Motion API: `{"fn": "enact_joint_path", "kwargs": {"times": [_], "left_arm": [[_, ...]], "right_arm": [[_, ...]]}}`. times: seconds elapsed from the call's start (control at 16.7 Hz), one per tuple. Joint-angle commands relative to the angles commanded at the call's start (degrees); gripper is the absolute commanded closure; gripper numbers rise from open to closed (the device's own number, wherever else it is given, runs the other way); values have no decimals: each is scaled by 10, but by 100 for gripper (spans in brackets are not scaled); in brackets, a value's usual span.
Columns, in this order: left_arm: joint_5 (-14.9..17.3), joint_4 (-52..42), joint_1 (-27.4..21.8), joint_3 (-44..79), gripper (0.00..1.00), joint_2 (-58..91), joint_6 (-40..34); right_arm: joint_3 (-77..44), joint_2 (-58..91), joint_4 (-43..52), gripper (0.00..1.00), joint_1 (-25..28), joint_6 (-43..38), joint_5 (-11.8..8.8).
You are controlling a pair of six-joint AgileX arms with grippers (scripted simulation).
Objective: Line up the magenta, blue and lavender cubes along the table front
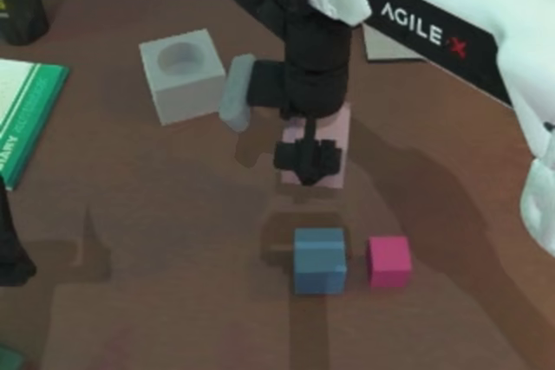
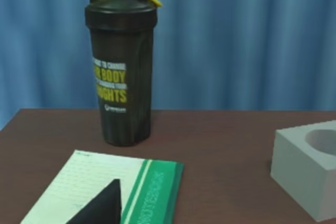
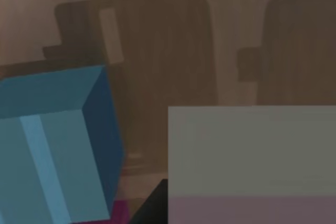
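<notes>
My right gripper (image 1: 308, 162) hangs over the middle of the table (image 1: 173, 214), shut on the pale lavender cube (image 1: 341, 132). In the right wrist view the lavender cube (image 3: 252, 156) fills the near side, with one dark fingertip (image 3: 155, 205) against its edge. Nearer the front the blue cube (image 1: 319, 259) rests on the table, and the small magenta cube (image 1: 388, 261) sits just to its right with a narrow gap. The blue cube (image 3: 52, 145) and a sliver of the magenta cube (image 3: 123, 211) also show below the right wrist. My left gripper (image 1: 10, 257) stays parked at the left edge, open.
A pale grey block with a round hollow (image 1: 182, 74) stands back left of the right arm. A green-edged notebook (image 1: 26, 110) lies at the left edge, with a black shaker bottle (image 2: 122, 66) behind it. A tan flat item (image 1: 390, 45) lies under the right arm.
</notes>
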State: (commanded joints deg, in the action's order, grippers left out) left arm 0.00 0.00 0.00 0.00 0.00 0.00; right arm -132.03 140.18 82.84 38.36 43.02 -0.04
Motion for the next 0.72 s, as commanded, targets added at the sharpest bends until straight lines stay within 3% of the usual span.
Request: {"fn": "enact_joint_path", "kwargs": {"times": [0.36,0.72], "left_arm": [[0,0,0,0,0,0,0],[0,0,0,0,0,0,0]], "right_arm": [[-201,102,87,100,145,-77,3],[-220,112,96,100,161,-87,3]]}}
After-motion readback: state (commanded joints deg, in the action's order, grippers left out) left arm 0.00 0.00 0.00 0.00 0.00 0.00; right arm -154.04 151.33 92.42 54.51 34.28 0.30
